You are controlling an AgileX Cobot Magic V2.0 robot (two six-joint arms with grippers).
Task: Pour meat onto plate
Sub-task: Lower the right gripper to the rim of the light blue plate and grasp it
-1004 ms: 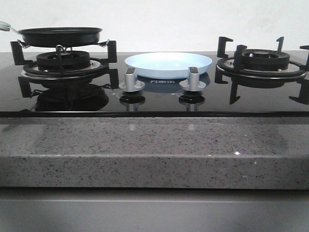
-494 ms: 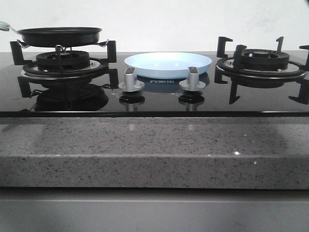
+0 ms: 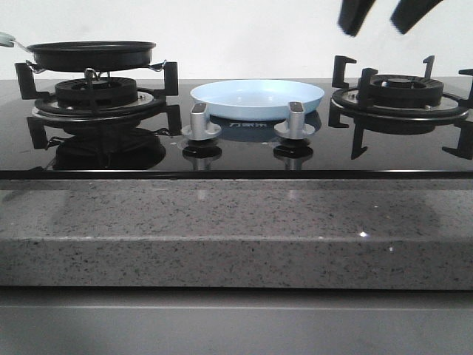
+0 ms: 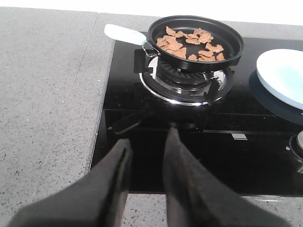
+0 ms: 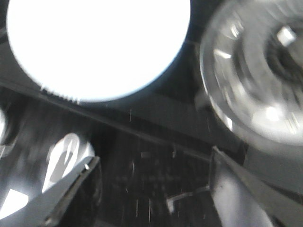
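From the front, the right gripper (image 3: 380, 16) hangs spread and empty above the right burner (image 3: 401, 92); the plate (image 3: 257, 98) sits lower, toward the middle. The left wrist camera shows the left gripper (image 4: 147, 149) slightly parted, empty, the meat (image 4: 190, 42) in the pan (image 4: 230, 40) well beyond. The right wrist camera shows wide-apart fingers (image 5: 71, 189), plate beyond.

The left end effector (image 4: 144, 182) has two matte black fingers (image 4: 184, 189), broad at the base and narrowing to blunt tips, smooth and unmarked. The right end effector (image 3: 384, 15) shows the same plain black: two dark tapered fingers (image 3: 355, 16) above the right burner (image 3: 403, 92), blurred in its wrist view.
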